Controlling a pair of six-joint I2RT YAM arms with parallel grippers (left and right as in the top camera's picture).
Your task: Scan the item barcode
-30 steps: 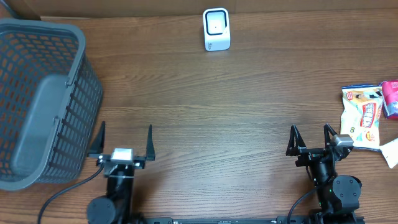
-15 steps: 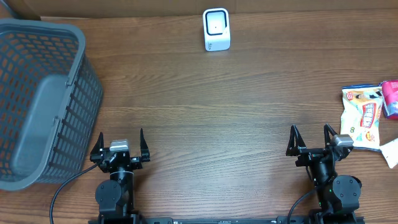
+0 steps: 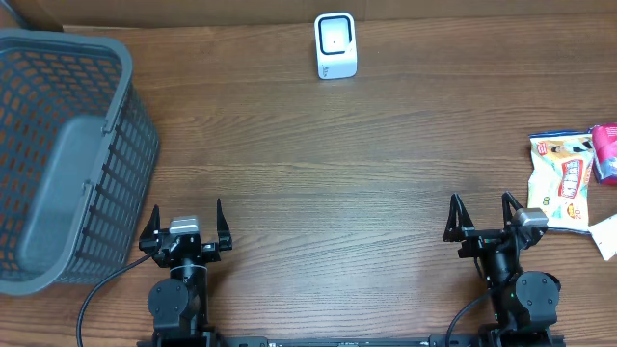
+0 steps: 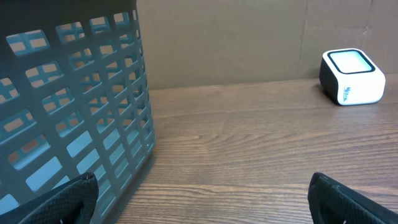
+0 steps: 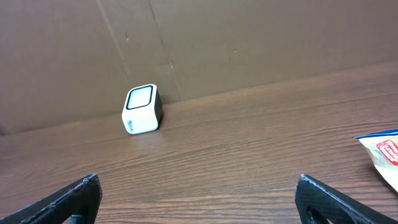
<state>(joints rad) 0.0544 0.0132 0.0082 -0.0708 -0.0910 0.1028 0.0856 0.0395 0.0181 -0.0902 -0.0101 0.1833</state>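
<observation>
Both arms sit at the near edge of the table (image 3: 337, 173), side by side and well apart. My left claw (image 3: 187, 208) is spread wide with nothing between the jaws. In the left wrist view only the two dark fingertips (image 4: 354, 202) poke in at the bottom corners, with bare wood between them. My right claw (image 3: 479, 199) is the same, wide apart and empty. Its tips sit at the bottom corners of the right wrist view.

Just left of my left claw and running back to the far-left corner is a grey plastic basket (image 3: 67, 43) with slotted walls. It fills the left side of the left wrist view (image 4: 74, 112). I see nothing inside it from overhead.

The item to scan, a snack bag (image 3: 564, 183), lies flat at the right edge of the table, just beside my right claw and slightly farther out. No finger is on it. One corner of it shows at the right edge of the right wrist view (image 5: 382, 155). A pink pack (image 3: 607, 152) touches or overlaps its far-right side, and a white piece (image 3: 605, 234) lies near its close-right corner. Both are cut off by the frame.

The scanner (image 3: 335, 45), a small white box with a dark-rimmed window, stands at the far side of the table, roughly centred and well apart from everything else. Both wrist cameras see it (image 4: 351, 76) (image 5: 141, 109). A brown cardboard wall (image 5: 249, 43) stands right behind it.
</observation>
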